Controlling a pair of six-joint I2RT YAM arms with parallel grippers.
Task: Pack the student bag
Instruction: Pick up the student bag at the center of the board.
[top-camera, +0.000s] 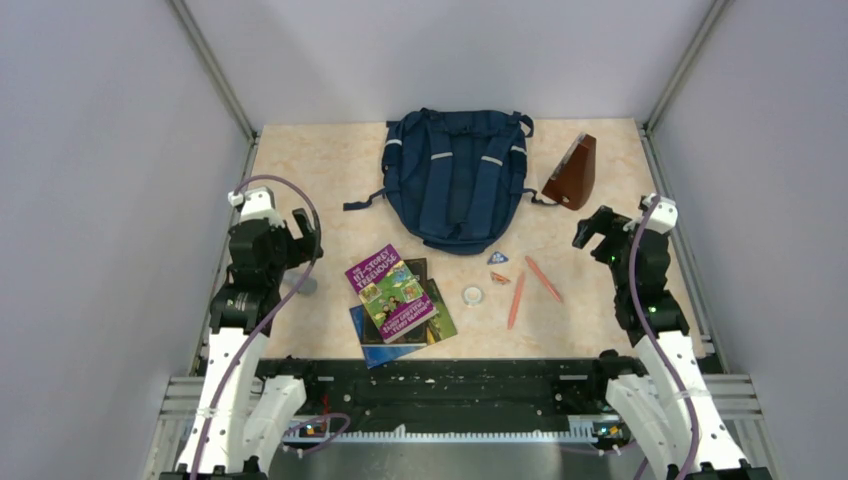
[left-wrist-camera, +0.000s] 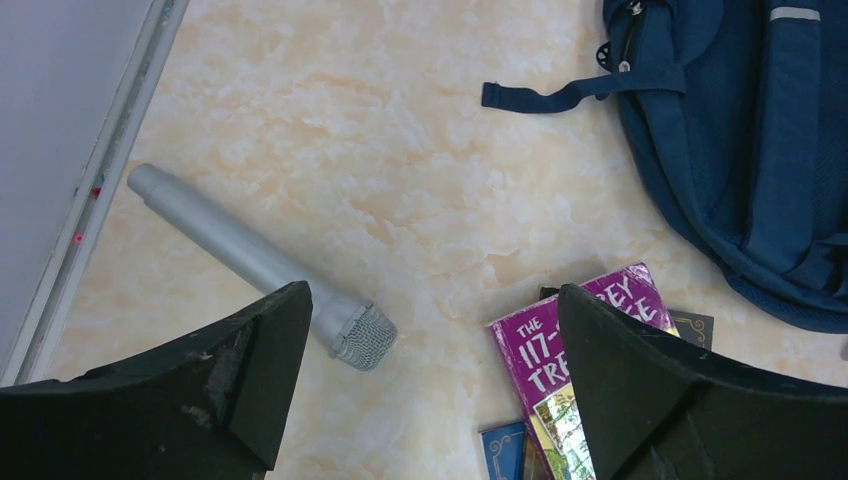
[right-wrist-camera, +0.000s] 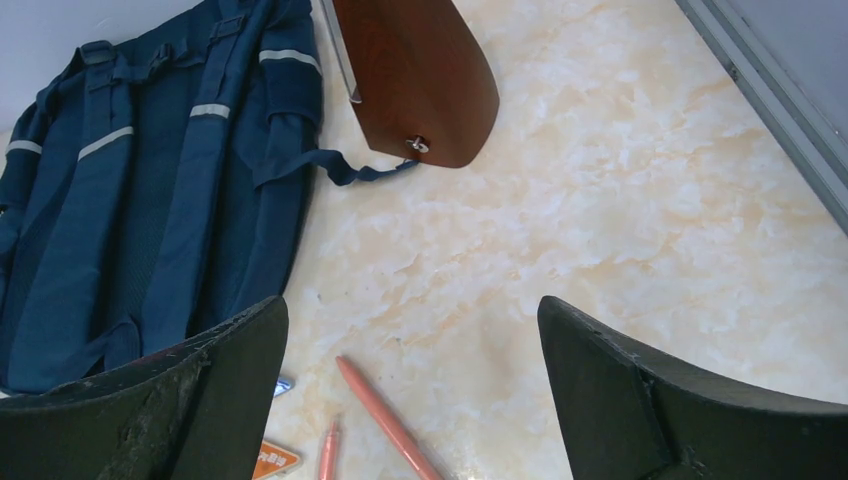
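The student bag (top-camera: 455, 180) lies flat at the back middle of the table, navy blue, its strap side up with grey stripes; it also shows in the left wrist view (left-wrist-camera: 760, 150) and the right wrist view (right-wrist-camera: 150, 200). My left gripper (top-camera: 302, 226) (left-wrist-camera: 432, 295) hovers open over bare table between a silver microphone (left-wrist-camera: 250, 262) and a purple book (left-wrist-camera: 570, 340). My right gripper (top-camera: 596, 226) (right-wrist-camera: 412, 305) hangs open to the right of the bag, above two salmon pens (right-wrist-camera: 385, 415). Neither gripper holds anything.
A stack of books (top-camera: 395, 295) lies front centre, the purple one on top. Near it are a small tape roll (top-camera: 472, 295), a blue triangular piece (top-camera: 497, 258), an orange one (top-camera: 500, 277) and the pens (top-camera: 543, 279). A brown wooden wedge-shaped object (top-camera: 573, 172) stands right of the bag. Walls enclose the table.
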